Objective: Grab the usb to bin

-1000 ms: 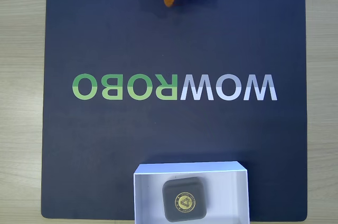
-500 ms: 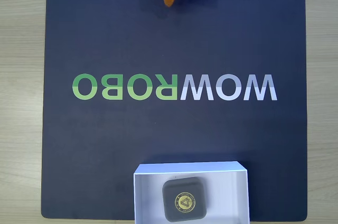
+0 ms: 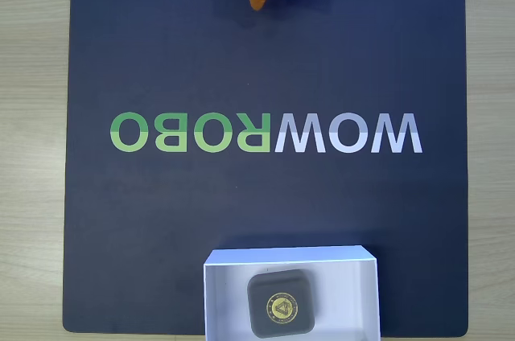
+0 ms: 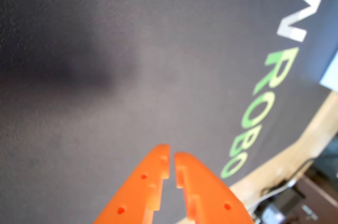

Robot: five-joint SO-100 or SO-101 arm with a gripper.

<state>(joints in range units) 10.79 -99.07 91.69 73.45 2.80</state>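
Note:
The usb (image 3: pixel 281 304), a dark grey rounded block with a gold triangle emblem, lies inside the white bin (image 3: pixel 213 297) at the bottom edge of the fixed view. My orange gripper (image 3: pixel 257 3) hangs at the top edge of that view, far from the bin. In the wrist view the gripper (image 4: pixel 171 156) has its two orange fingers closed tip to tip with nothing between them, above the bare dark mat.
A dark blue mat (image 3: pixel 161 220) with upside-down WOWROBO lettering (image 3: pixel 265 133) covers a light wooden table (image 3: pixel 32 156). In the wrist view the lettering (image 4: pixel 264 92) runs down the right side, with the table edge and cables at the lower right.

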